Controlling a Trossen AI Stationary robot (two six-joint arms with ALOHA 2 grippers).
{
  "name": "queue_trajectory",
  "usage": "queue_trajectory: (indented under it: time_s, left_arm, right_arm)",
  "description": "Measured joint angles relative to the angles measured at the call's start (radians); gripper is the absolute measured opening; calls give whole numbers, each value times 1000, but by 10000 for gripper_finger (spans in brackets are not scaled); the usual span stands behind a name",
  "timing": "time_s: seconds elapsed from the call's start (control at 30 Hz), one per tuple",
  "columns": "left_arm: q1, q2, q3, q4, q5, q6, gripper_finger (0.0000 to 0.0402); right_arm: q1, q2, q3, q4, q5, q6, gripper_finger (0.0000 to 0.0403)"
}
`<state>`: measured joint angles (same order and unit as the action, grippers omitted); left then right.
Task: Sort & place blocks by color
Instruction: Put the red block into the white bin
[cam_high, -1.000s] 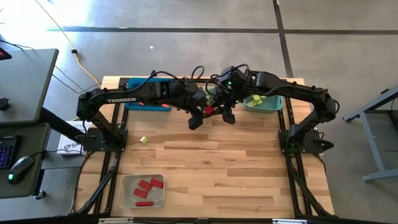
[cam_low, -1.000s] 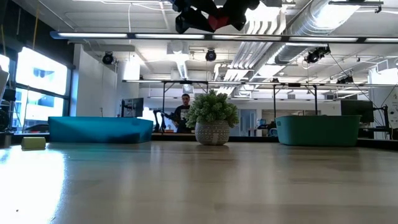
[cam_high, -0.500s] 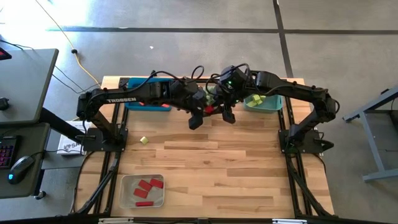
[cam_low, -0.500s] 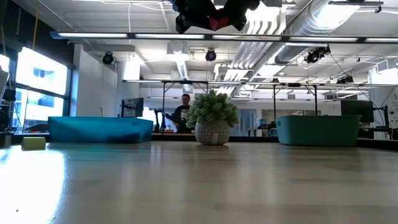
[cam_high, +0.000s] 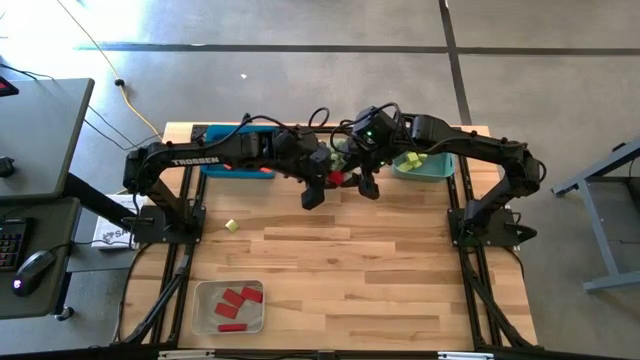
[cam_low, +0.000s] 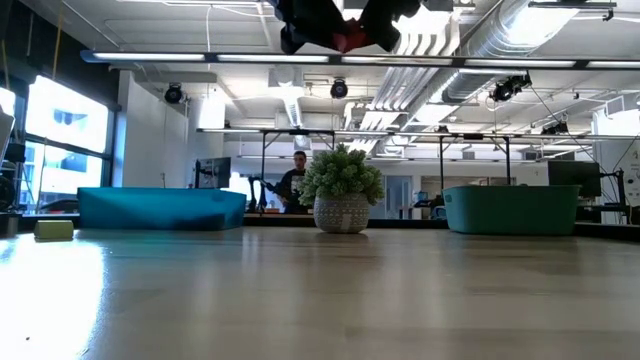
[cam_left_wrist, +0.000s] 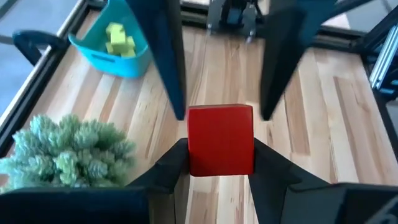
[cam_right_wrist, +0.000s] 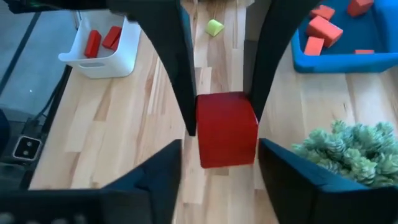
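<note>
Gripping 1 red cube (cam_left_wrist: 220, 140), left fingers (cam_left_wrist: 166, 163) clamp; right fingers (cam_right_wrist: 161, 163) stand apart.

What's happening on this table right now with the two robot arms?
Both arms meet in the air beside the potted plant with one red cube between them. The left gripper clamps the cube. The right gripper has its fingers clear of the cube's sides, so this looks like a handover. A yellow-green block lies loose on the table, and red blocks lie in the white tray.
</note>
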<state>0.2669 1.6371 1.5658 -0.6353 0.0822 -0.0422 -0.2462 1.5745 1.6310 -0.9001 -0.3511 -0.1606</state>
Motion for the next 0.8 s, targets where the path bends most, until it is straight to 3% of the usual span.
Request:
queue_trajectory:
  time_s: [0.1,0.2,0.5,0.8]
  left_arm:
    - [-1,0,0,-46,-3,-7,102]
    - [-7,0,0,-111,-17,-16,102]
    - [-108,0,0,-392,-16,-58,104]
    - [-320,0,0,-715,-1,-161,105]
  right_arm:
    - [0,0,0,-8,0,28,226]
    - [0,0,0,-32,1,41,241]
    - [0,0,0,-61,2,59,246]
    - [0,0,0,-60,3,71,247]
